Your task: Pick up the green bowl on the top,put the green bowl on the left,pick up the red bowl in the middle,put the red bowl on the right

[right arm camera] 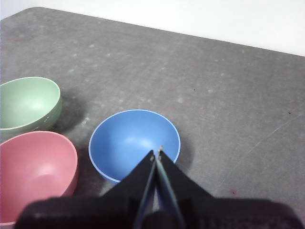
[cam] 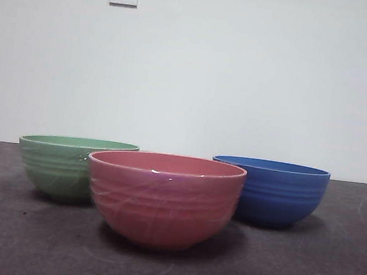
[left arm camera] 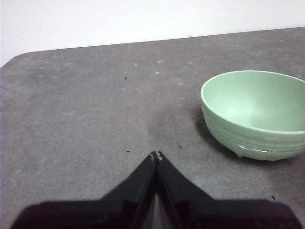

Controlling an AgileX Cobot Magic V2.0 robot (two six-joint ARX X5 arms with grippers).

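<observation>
Three round, glossy, ribbed ceramic bowls are sitting upright and separate on the dark grey speckled counter (cam: 327,273), none of them stacked. Farthest left, the muted sage-green bowl (cam: 67,167) is standing with nothing showing inside it. Next, at the middle and nearest the front camera, the pinkish-red bowl (cam: 163,198) is overlapping the green one's right edge in the front view; from the right wrist view the two are sitting just beside each other, and whether they touch cannot be told. To the right, the blue bowl (cam: 276,193) is sitting farther back, its hollow showing bare.

Neither arm is reaching into the front view. The left gripper (left arm camera: 156,155) is hanging over bare counter beside the green bowl, its black jaws pressed together, clenched on nothing. The right gripper (right arm camera: 156,153) is hovering above the blue bowl's rim, jaws likewise closed tip to tip and gripping nothing.
</observation>
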